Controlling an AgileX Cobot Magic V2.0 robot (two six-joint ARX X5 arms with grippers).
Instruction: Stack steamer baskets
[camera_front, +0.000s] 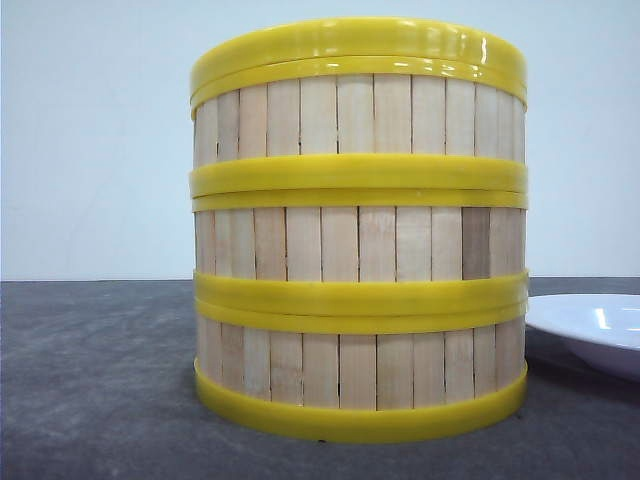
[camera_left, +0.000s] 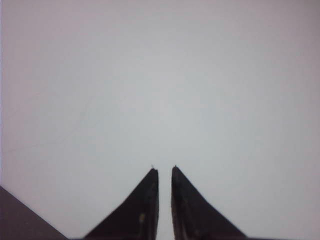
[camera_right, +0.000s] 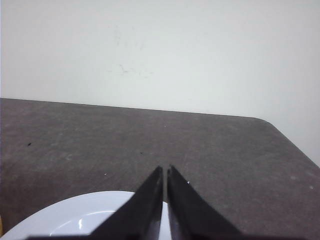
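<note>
Three steamer baskets stand stacked in one straight column close in front of the front view: the bottom basket (camera_front: 360, 368), the middle basket (camera_front: 360, 243) and the top basket (camera_front: 360, 115). Each has pale wooden slats and yellow rims, and the rims meet flush. The topmost yellow band (camera_front: 360, 45) looks doubled; I cannot tell whether a lid lies there. Neither gripper shows in the front view. My left gripper (camera_left: 163, 169) is shut, empty and faces a blank pale wall. My right gripper (camera_right: 165, 167) is shut and empty, hovering over a white plate (camera_right: 75, 216).
The white plate (camera_front: 598, 325) sits on the dark grey table (camera_front: 100, 380) just right of the stack. In the right wrist view the table (camera_right: 150, 135) runs back to a white wall, with a rounded corner (camera_right: 270, 125) to one side.
</note>
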